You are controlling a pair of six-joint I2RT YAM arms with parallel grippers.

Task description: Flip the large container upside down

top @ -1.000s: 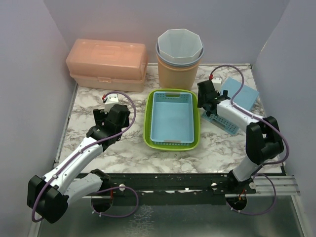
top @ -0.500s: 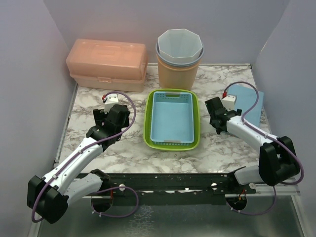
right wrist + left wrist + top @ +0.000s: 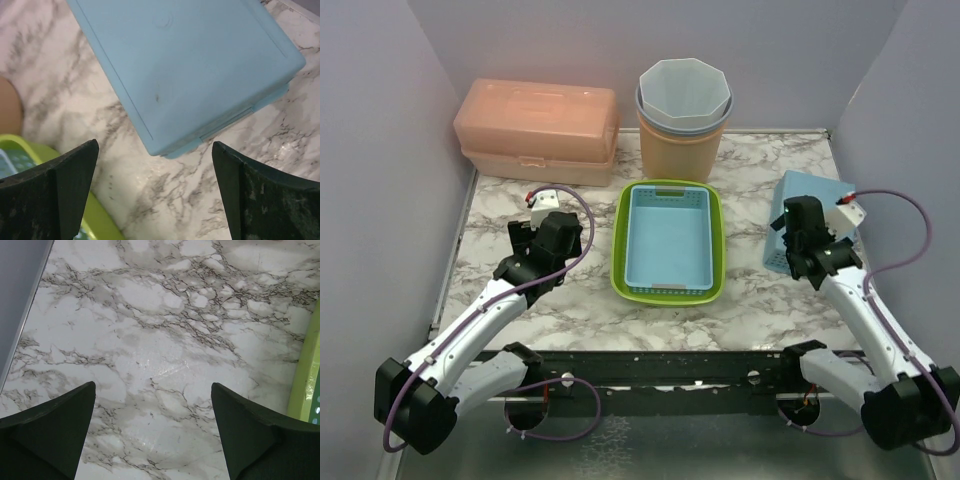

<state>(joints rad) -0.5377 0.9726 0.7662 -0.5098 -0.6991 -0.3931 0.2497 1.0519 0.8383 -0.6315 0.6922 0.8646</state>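
Marble-pattern bench (image 3: 750, 300), grey walls on three sides. Orange lidded box (image 3: 535, 130) far left, stacked bins (image 3: 683, 110) far centre, green basket (image 3: 620, 240) mid-bench with a blue basket (image 3: 668, 235) nested inside.

Task item, as I read it: the pale blue container (image 3: 815, 188) at the right edge of the bench. Right wrist view shows it with a smooth, closed face up and a stepped rim along its near edge, flat on the marble. That looks like its base, so I judge it inverted already.

Right tool (image 3: 154, 145): fingers spread wide, nothing between them, above the container's near-left corner. Contact with the container cannot be told from the overhead view.

Left tool (image 3: 152, 385): also spread wide, empty, over bare marble left of the green basket.

Step in hand, by my reading: clear the right arm away.
- Keep the fingers wide.
- Rise straight up before travelling back, so neither finger catches the stepped rim and drags the container.
- Retreat toward the near right, away from the green basket.
- Check that all four edges sit flat.
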